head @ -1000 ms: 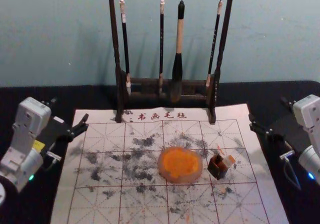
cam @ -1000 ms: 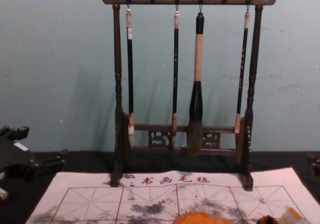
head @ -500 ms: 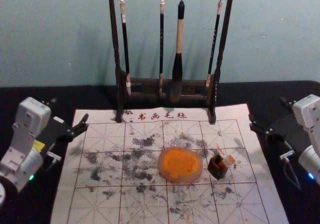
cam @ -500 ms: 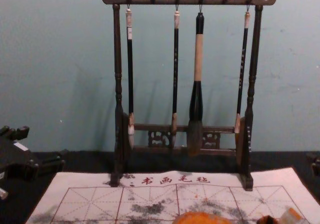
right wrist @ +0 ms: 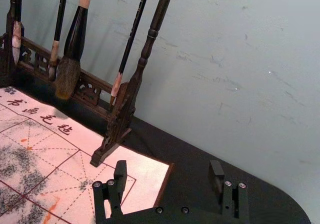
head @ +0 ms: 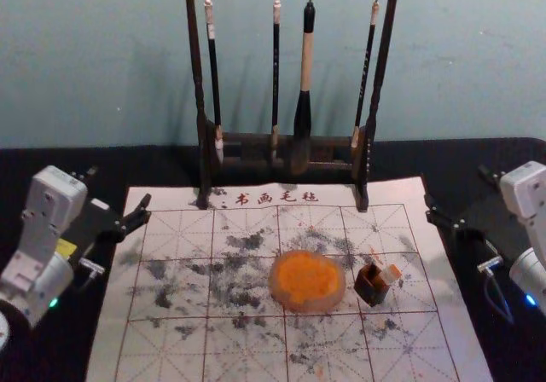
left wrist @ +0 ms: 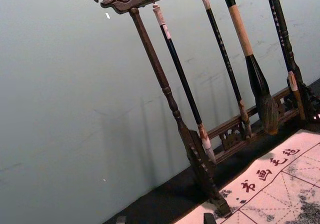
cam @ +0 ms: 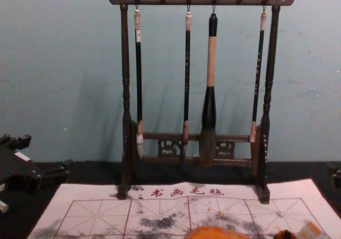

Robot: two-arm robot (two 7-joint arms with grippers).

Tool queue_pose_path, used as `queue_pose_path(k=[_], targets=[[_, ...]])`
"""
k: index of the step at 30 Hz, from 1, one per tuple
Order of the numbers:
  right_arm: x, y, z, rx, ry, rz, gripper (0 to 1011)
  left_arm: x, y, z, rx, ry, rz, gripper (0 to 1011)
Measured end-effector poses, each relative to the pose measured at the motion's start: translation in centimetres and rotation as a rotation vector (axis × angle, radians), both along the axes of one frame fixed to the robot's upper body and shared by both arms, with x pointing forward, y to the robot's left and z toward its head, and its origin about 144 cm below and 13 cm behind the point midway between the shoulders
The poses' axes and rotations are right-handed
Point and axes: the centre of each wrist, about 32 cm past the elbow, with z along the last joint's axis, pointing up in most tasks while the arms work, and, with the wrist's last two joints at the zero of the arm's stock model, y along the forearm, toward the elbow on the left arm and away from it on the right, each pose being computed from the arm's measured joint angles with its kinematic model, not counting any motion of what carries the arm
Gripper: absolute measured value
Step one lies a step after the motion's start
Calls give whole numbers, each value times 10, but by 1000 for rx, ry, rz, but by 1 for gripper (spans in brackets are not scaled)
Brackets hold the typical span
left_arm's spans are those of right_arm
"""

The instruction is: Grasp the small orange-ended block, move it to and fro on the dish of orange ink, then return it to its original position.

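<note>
Hovering beside the mat (head: 392, 195), with left gripper (head: 119, 188) and right gripper (head: 457, 188) spread open; yet to grasp; next, bring right one to the block (head: 390, 274).

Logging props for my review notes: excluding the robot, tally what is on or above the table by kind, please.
Hanging brushes: 4
Brush rack: 1
Gridded mat: 1
Dish of orange ink: 1
Orange-ended block: 1
Dark square holder: 1
Total: 9
</note>
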Motion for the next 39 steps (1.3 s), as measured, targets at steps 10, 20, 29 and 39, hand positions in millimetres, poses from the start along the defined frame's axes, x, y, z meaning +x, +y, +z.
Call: queue_pose_path(k=[10,20,29,39], targets=[[0,0,0,0,0,0,1002,0,0,0,0,0,0,1002],[-3,-3,6,3,-1,18,1002,0,0,0,0,0,0,1001],[-22,-6,21,82,31,88,1002,0,0,0,0,0,0,1001],[-52,1,29,164,130,263,1002,0,0,0,0,0,0,1001]])
